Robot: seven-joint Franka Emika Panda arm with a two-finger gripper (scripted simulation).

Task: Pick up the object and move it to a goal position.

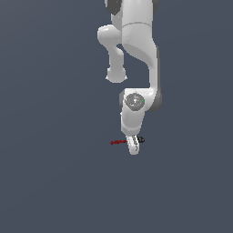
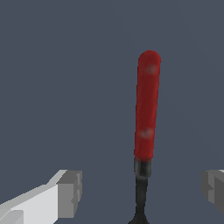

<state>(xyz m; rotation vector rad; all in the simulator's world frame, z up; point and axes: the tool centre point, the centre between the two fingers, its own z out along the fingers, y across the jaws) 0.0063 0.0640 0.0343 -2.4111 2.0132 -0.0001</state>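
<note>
I saw a plain, dark blue-grey table (image 1: 54, 182) filling both views. The only thing lying on it was the thin rod (image 1: 119, 142), its red half pointing toward the exterior view's left, dark stem opposite.

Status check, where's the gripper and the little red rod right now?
Gripper open, fingers either side of the dark stem. Red rod not gripped, red half sticking out past the fingertips. Nothing else in the way.

The rod (image 2: 146, 109) is red with a black stem; the tool (image 2: 140, 192) has grey pads.
</note>
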